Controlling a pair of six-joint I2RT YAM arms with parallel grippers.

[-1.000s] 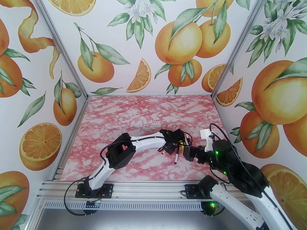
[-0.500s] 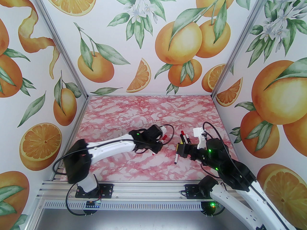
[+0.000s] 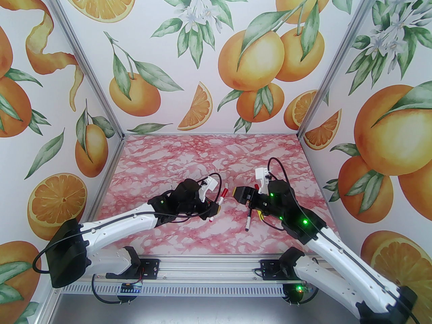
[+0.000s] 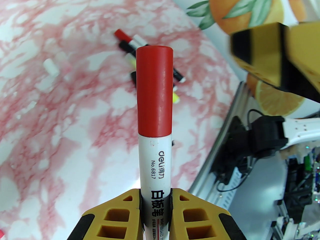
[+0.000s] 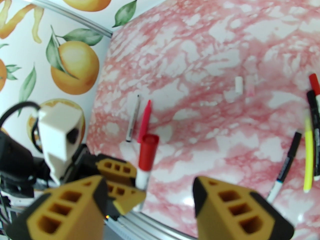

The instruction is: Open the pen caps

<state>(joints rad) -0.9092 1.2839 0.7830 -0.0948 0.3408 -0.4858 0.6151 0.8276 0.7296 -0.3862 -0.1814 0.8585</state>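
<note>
The red cap [image 4: 155, 91] sits on a white pen [image 4: 155, 159], raised above the middle of the table [image 3: 202, 154]. The left end effector [image 4: 155, 196] is clamped on the pen's barrel. The right end effector [image 5: 148, 184] faces the cap from the right, half wide and holding nothing, and other pens [image 5: 309, 156] lie on the table below it.

Three white walls [image 3: 202, 66] printed with oranges, leaves and blossom rise from the far, left and right edges of a pink-marbled bench [image 3: 202, 154], joined by aluminium posts [image 3: 83, 59], a slotted rail [image 3: 209, 268] along the near edge.
</note>
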